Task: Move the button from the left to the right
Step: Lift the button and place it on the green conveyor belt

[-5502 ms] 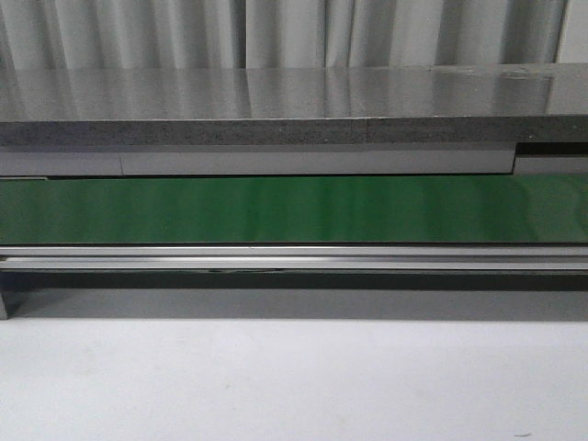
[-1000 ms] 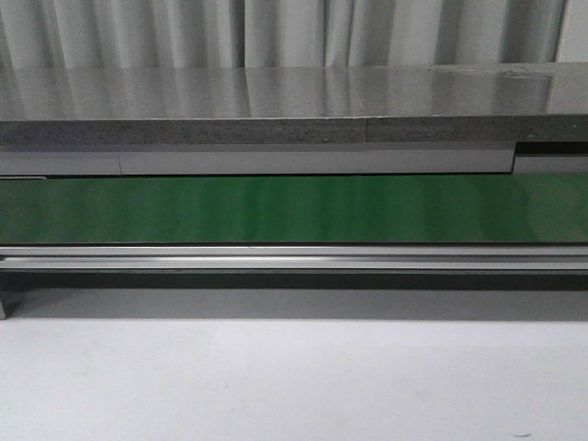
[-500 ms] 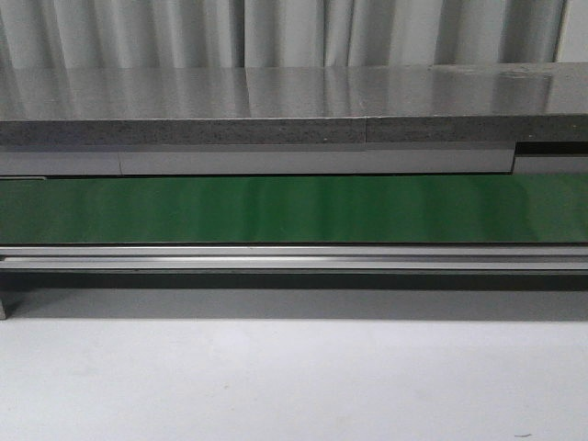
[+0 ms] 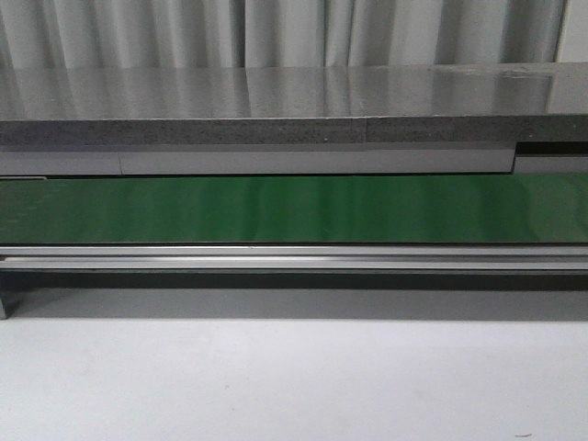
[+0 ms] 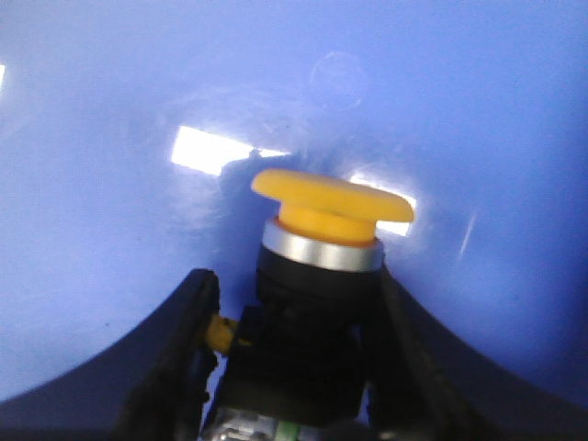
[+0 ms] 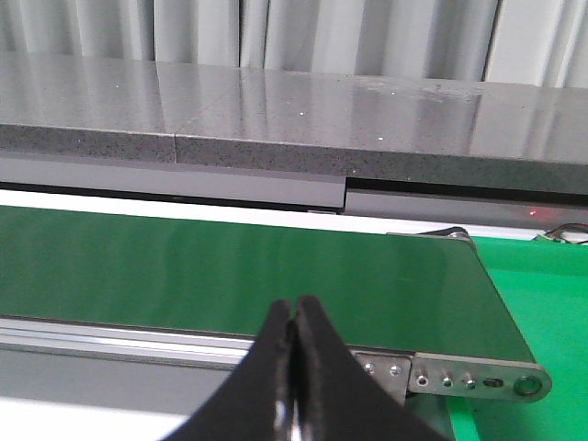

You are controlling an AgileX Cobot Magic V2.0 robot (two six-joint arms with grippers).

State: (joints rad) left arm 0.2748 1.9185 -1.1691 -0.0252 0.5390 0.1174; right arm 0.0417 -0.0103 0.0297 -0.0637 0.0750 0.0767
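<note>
Same scene: button point(image 5: 317, 303) between tool point(image 5: 289, 358) fingers

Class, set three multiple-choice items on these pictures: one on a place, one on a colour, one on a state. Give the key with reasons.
1. Where is the button?
A. on the green belt
B. between the left tool's fingers
C. on the grey counter

2. What colour is the button's cap?
A. red
B. green
C. yellow-orange

3. How do the right tool's fingers stand?
A. pressed together, holding nothing
B. wide apart
C. closed on the button

Key:
1 B: the button sits between the left tool fingers, over a blue surface.
2 C: its cap shows yellow-orange.
3 A: the right tool fingers meet, nothing between them, near the green belt.
</note>
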